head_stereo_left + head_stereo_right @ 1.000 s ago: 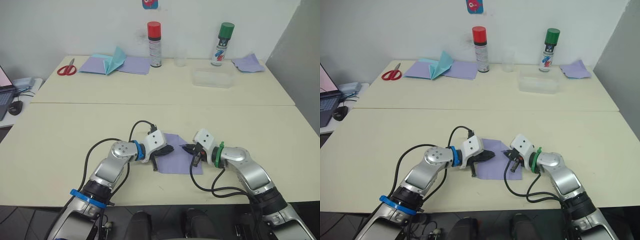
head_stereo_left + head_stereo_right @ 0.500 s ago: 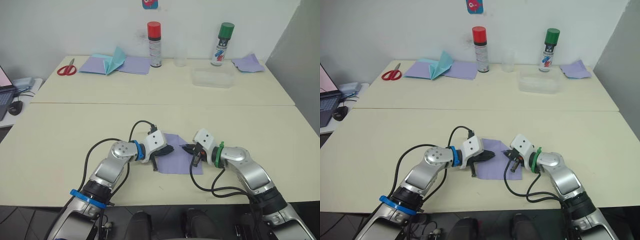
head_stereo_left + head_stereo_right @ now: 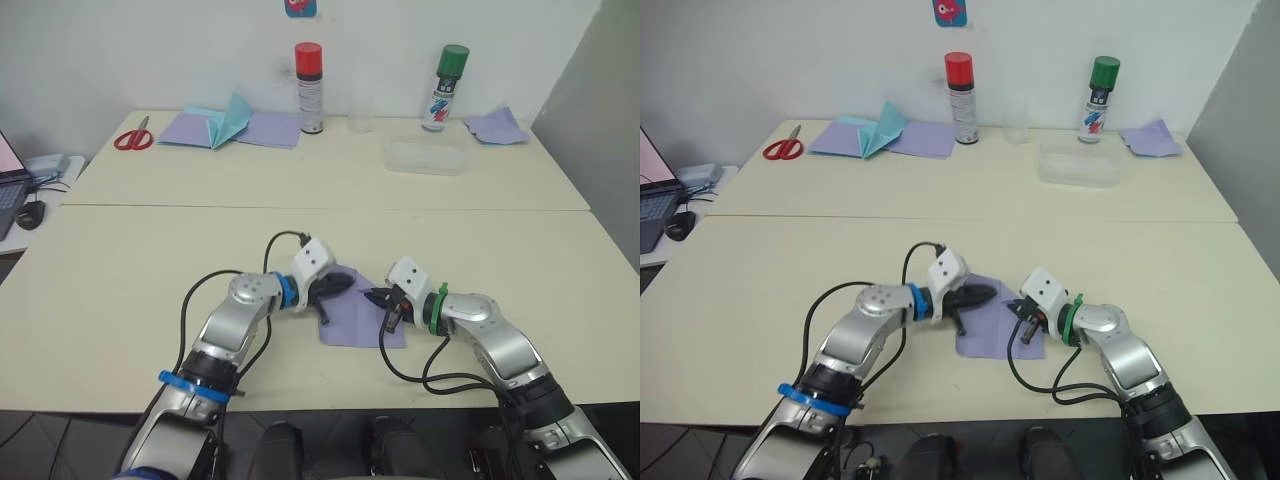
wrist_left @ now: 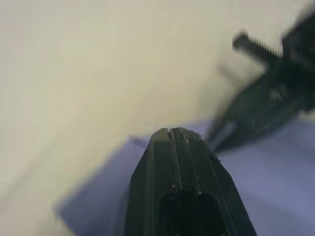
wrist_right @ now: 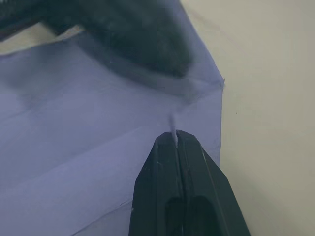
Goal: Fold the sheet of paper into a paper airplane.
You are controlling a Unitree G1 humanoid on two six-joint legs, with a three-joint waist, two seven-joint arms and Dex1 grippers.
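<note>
Sheet of paper (image 3: 352, 312): lilac, creased, lying on the near half of the surface (image 3: 140, 270), directly between my two tools. Not yet an airplane; I judge the folding at an early stage.

Left tool (image 3: 340, 286): over the sheet's far-left part, pointing right across it. Fingers pressed together, nothing visible between them in the left wrist view. The sheet's left edge looks lifted or turned over beneath it; I cannot tell whether the tool touches the paper.

Right tool (image 3: 375, 297): at the sheet's right edge, pointing left. Fingers shut on what looks like a thin raised ridge of paper, seen in the right wrist view.

Key relation: both tools face each other across the sheet, tips near but apart, with the paper spreading toward me from them. Left tool is nearer the left flap, so any fold of that side should fall to it, the right tool anchoring.

Risk, judged: thin paper may slide or tear if both pull.
</note>
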